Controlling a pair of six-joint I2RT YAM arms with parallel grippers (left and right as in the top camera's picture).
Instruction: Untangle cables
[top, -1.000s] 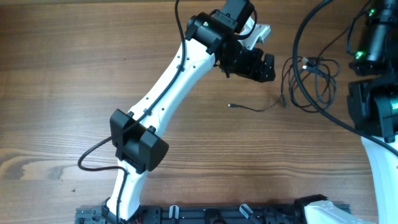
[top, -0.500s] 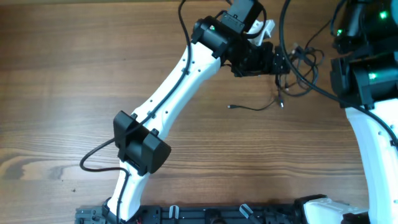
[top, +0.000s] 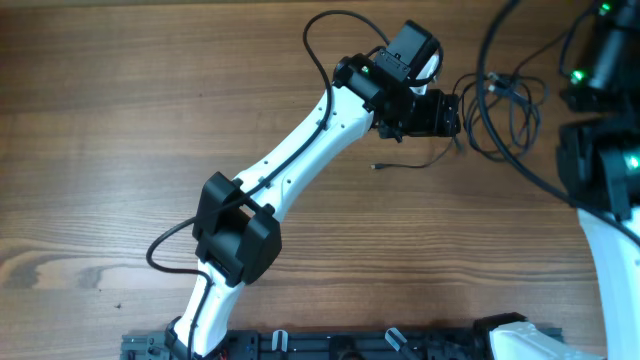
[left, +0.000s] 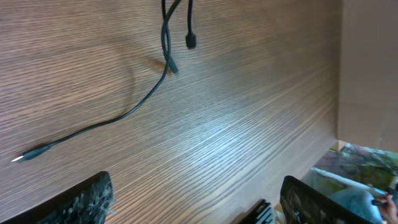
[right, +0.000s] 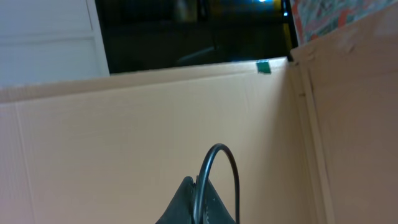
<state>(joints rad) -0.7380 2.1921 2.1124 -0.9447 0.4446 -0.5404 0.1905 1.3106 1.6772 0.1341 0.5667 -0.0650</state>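
Observation:
The cables (top: 503, 108) lie as a tangle of thin black loops at the upper right of the table. One loose strand (top: 410, 163) runs left from the tangle and ends in a small plug. My left gripper (top: 450, 113) is open and empty, just left of the tangle and above the strand. In the left wrist view the strand (left: 124, 115) crosses the wood ahead of my open left gripper (left: 199, 202), with a plug (left: 191, 42) hanging at the top. My right gripper (right: 198, 196) is shut on a black cable loop (right: 219, 163).
The right arm (top: 600, 150) stands along the right edge, with a thick black arm wire (top: 480, 70) curving past the tangle. A cardboard wall (right: 124, 149) fills the right wrist view. A black rail (top: 350, 345) runs along the table's front edge.
My left gripper has moved right and slightly down, closer to the tangle. The right arm swung left, then back right, and the tangle shifted with it.

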